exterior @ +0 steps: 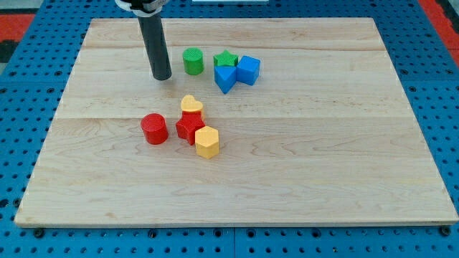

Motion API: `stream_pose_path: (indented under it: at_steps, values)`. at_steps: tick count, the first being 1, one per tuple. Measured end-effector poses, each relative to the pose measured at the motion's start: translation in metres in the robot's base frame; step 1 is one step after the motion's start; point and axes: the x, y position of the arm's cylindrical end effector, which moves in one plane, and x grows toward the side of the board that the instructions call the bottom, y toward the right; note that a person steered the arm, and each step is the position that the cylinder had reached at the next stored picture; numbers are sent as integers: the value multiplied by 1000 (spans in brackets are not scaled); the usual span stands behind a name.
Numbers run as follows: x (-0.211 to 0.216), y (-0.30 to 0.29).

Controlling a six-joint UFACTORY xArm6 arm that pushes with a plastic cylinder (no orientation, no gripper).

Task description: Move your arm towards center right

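Observation:
My tip (162, 77) rests on the wooden board (323, 143) at the view's upper left. The dark rod rises from it to the view's top edge. A green cylinder (192, 61) stands just to the right of the tip. Beyond it sit a green star (226, 59), a blue cube (248, 69) and a blue wedge-shaped block (225, 78), touching one another. Below the tip, near the board's middle, are a red cylinder (153, 128), a yellow heart (191, 104), a red star (189, 127) and a yellow hexagon (206, 142), the last three clustered together.
The board lies on a blue perforated table (21, 79). A red area (437, 14) shows at the view's top right corner, and another at the top left.

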Motion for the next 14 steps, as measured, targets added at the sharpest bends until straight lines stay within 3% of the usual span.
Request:
stream_pose_path:
  at_steps: [9, 14]
  values:
    - [0, 8]
    - [76, 133]
